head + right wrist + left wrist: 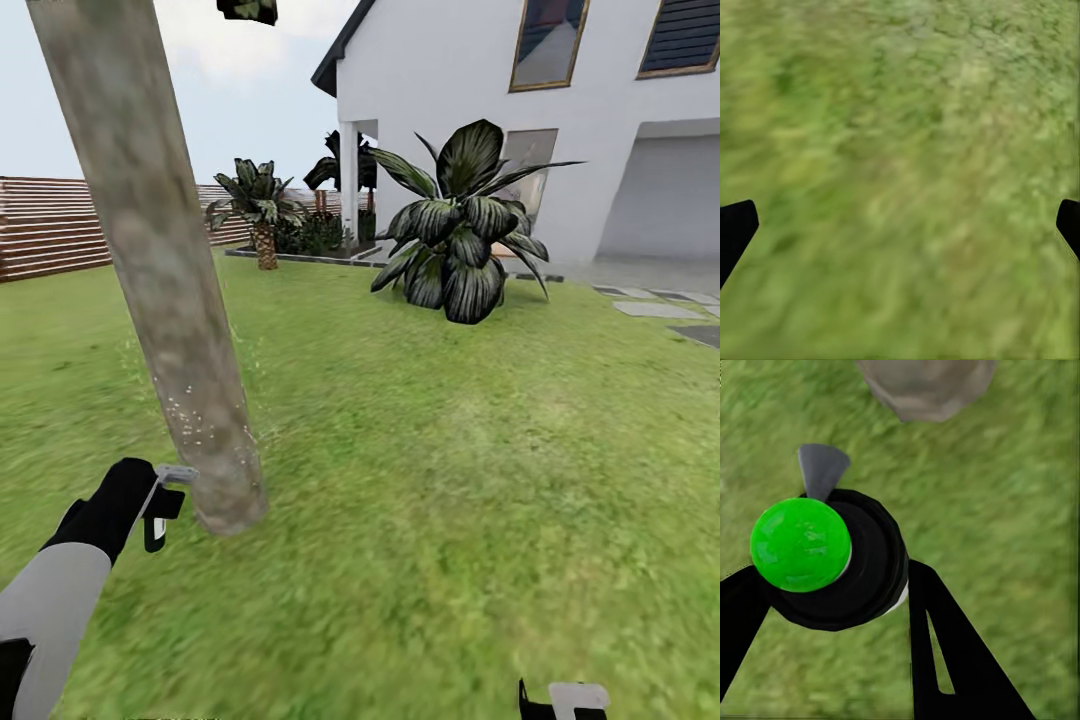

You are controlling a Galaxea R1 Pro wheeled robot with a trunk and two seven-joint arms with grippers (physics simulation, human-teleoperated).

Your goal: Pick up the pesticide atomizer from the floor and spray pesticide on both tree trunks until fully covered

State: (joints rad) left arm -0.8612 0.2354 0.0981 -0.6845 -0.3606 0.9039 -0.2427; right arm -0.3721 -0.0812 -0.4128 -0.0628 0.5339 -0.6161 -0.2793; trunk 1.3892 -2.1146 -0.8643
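The left gripper [160, 505] hung low, just beside the foot of the tree trunk [160, 270], jaws clenched on the pesticide atomizer [832, 559]. In the left wrist view the atomizer looked like a black body w/ a bright green dome on top and a grey nozzle tab aimed toward the trunk base [926, 386]. White pesticide specks [195, 420] dotted the lower trunk, w/ a few drifting over the grass [450, 450] nearby. The right gripper [900, 217] pointed down at bare lawn, jaws spread wide, holding nothing.

Judgement: first tree in progress. Specks showed only low on the trunk; the higher stretch looked bare.

Risks:
- Nozzle sat v. close to the trunk, so the arm or atomizer could bump it when raised.
- Coverage could stall if the arm sprays only at one height or from one side; the far side of the trunk was hidden.
- The trunk leaned across the head view, so aim may drift off it and mist the grass instead.
- No second tree identifiable in these views; a palm [262, 205] and a broad-leaf plant [460, 225] stood by the house [520, 100].
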